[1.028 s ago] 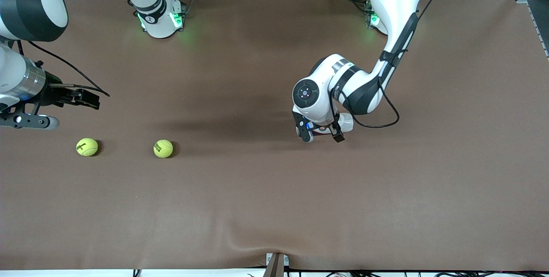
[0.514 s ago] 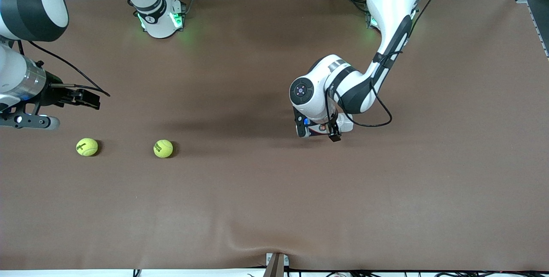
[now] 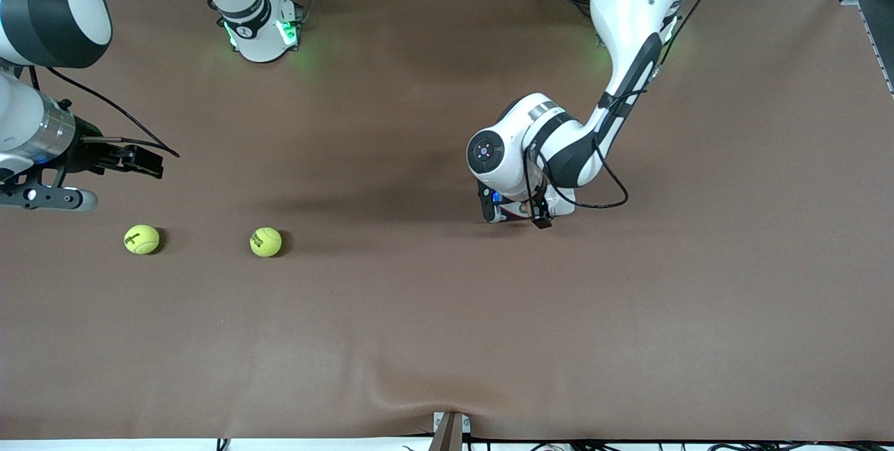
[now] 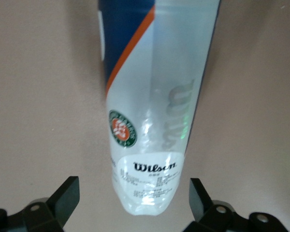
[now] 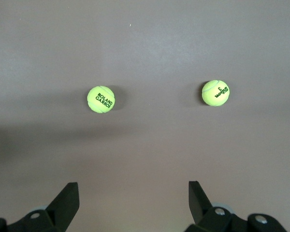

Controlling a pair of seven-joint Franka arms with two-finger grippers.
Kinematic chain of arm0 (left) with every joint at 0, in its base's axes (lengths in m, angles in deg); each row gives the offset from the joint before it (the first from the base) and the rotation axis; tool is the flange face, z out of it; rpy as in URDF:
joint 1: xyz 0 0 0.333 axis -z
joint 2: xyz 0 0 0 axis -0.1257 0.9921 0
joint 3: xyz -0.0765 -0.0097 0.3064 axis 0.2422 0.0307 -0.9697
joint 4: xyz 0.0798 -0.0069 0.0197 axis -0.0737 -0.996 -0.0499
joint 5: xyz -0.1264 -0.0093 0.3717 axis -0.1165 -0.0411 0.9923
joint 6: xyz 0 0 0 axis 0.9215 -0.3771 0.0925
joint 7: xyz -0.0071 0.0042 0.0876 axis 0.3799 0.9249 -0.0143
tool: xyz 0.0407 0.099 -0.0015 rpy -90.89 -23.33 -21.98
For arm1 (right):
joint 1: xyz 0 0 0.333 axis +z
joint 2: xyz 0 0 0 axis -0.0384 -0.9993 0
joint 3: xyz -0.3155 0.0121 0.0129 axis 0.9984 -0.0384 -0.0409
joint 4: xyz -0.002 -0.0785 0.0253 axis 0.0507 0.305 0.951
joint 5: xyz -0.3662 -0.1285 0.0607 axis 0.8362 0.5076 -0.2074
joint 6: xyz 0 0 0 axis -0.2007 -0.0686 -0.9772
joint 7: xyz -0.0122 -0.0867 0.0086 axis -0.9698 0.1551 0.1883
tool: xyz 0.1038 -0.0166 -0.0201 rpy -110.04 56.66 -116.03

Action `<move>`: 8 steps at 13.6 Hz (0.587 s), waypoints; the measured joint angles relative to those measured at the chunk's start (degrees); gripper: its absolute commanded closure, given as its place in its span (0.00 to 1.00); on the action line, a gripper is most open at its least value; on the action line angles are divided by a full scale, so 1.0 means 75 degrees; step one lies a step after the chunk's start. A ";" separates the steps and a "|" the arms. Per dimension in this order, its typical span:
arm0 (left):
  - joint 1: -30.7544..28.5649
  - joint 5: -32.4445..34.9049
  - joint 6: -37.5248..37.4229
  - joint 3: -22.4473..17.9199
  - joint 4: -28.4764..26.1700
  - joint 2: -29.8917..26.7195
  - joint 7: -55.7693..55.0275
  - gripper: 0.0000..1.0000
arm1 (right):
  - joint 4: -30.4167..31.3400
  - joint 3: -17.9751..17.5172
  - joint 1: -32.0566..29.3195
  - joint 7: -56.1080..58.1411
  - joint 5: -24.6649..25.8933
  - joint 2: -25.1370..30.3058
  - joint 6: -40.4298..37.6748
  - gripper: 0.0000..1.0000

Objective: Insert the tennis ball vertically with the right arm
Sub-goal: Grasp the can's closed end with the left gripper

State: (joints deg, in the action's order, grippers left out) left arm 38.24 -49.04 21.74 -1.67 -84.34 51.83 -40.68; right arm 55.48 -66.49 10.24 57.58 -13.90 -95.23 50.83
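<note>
Two yellow tennis balls lie on the brown table toward the right arm's end; the right wrist view shows them too. My right gripper hangs high over the table beside them, open and empty. A clear Wilson ball can with a blue and orange label lies on the table. In the front view the left arm hides most of it, and only a pale end shows. My left gripper is low at the can, open, with one finger on each side of its end.
The brown mat covers the whole table. The arm bases stand along the edge farthest from the front camera. A small bracket sits at the nearest edge.
The left arm has shifted a little toward the right arm's end and drawn its gripper in over the can. The right arm and both balls have not moved.
</note>
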 measured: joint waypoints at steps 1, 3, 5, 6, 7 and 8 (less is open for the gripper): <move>0.0034 0.0005 0.0000 -0.0005 0.0000 0.0032 -0.0011 0.00 | 0.0000 -0.0001 0.0001 0.0000 0.0000 -0.0002 0.0000 0.00; 0.0077 0.0080 -0.0001 -0.0018 0.0000 0.0090 -0.0049 0.00 | 0.0000 -0.0001 0.0002 0.0000 0.0000 -0.0006 0.0000 0.00; 0.0110 0.0491 -0.0004 -0.0017 0.0000 0.0163 -0.0294 0.00 | 0.0000 -0.0001 0.0002 0.0000 0.0000 -0.0019 0.0000 0.00; 0.0157 0.0635 -0.0017 -0.0018 0.0000 0.0204 -0.0416 0.00 | 0.0000 -0.0001 0.0003 0.0000 0.0000 -0.0024 0.0000 0.00; 0.0223 0.0704 -0.0045 -0.0018 -0.0001 0.0243 -0.0575 0.00 | 0.0000 -0.0001 0.0003 0.0000 0.0000 -0.0027 0.0000 0.00; 0.0282 0.0747 -0.0066 -0.0020 -0.0001 0.0274 -0.0706 0.00 | -0.0001 -0.0001 0.0003 0.0000 0.0000 -0.0028 0.0000 0.00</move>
State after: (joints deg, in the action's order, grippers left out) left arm 40.36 -43.43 21.24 -1.82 -84.35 53.89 -45.97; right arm 55.48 -66.50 10.26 57.58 -13.90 -95.44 50.82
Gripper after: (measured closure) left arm 0.000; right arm 0.000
